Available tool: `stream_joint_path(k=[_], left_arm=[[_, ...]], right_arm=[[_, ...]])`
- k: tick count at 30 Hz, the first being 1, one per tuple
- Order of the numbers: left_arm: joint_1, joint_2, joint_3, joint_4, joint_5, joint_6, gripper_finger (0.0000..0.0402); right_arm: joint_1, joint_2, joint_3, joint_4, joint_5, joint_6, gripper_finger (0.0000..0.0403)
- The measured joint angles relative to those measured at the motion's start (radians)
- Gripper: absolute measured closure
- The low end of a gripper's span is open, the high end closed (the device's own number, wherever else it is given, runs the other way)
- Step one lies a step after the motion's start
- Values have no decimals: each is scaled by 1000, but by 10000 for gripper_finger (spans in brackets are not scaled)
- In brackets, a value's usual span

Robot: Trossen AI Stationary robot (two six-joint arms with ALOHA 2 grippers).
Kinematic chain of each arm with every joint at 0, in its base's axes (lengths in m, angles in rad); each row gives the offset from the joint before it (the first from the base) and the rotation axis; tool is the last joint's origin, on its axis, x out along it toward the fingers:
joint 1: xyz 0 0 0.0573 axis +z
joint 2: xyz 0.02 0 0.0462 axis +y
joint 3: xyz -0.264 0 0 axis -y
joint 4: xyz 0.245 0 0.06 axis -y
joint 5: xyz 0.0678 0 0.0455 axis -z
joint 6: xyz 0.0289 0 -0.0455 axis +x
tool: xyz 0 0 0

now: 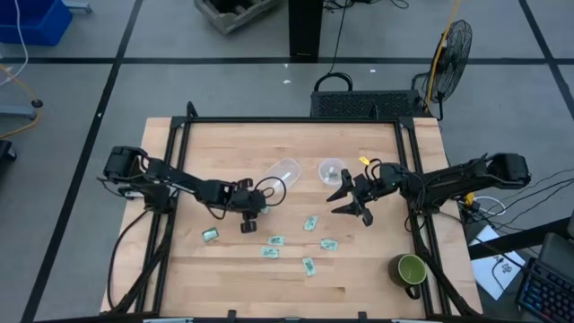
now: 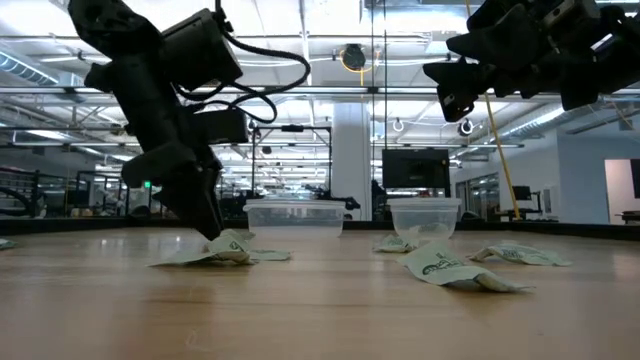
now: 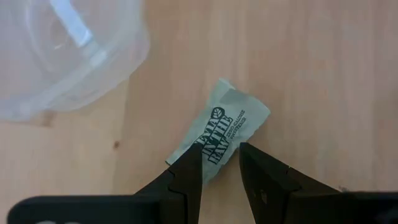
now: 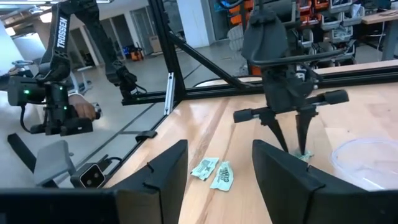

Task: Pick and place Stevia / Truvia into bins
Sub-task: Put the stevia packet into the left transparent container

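Beside the oblong tub, my left gripper straddles a sachet, fingers apart (right gripper waits open); I should close squarely.

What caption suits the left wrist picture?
Left gripper straddles a green-and-white sachet on the wooden table, beside a clear plastic tub.

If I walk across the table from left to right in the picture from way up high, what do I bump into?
left gripper → oblong clear tub → upright clear cup → right gripper → green mug
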Motion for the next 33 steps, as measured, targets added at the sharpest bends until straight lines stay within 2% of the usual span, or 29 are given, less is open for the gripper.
stream_joint_path(k=[6,10,12,19,26,33], left_arm=[[13,0,0,-1,19,-5,291],[12,-1,0,3,138,-57,291],[4,-10,0,4,166,-65,291],[-21,-83,-1,7,101,-61,291],[-19,-108,0,-16,101,17,288],[-5,-98,-1,-38,108,-12,244]], right_arm=[[0,0,-1,0,0,0,230],[0,0,-21,0,0,0,230],[0,0,-35,1,0,0,229],[0,0,-64,21,0,6,230],[0,0,-64,109,0,-7,229],[0,0,-64,97,0,3,229]])
